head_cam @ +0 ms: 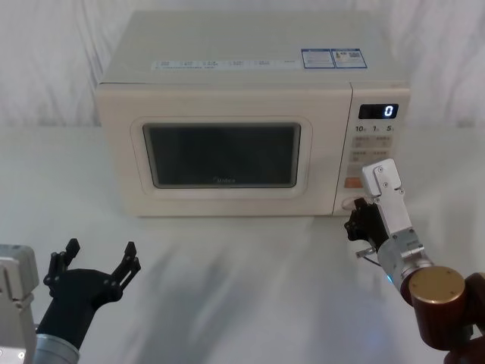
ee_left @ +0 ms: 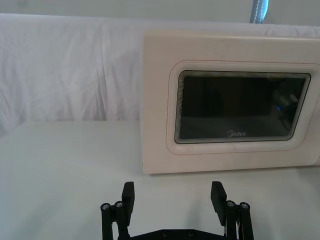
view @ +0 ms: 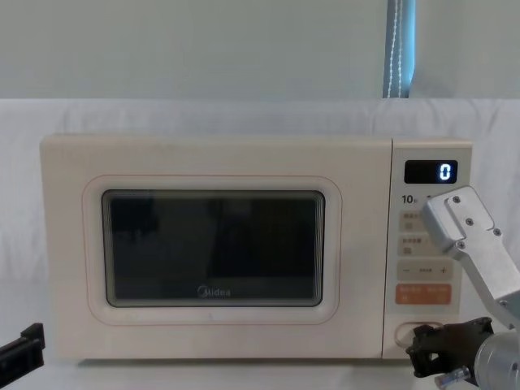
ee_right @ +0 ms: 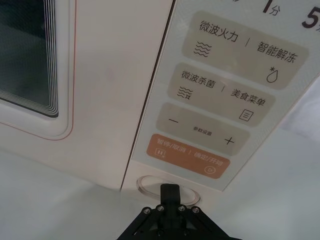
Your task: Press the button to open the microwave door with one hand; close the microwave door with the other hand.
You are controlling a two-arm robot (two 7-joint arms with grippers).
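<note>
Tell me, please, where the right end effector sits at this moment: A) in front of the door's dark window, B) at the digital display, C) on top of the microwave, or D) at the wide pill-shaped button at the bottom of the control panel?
D: the right end effector has its tip right at the button, below the orange button, with the microwave door shut.

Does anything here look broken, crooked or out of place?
Nothing stands out. The microwave door sits shut and square, the display reads 0, the right gripper is at the button, and the left gripper waits open, low in front.
</note>
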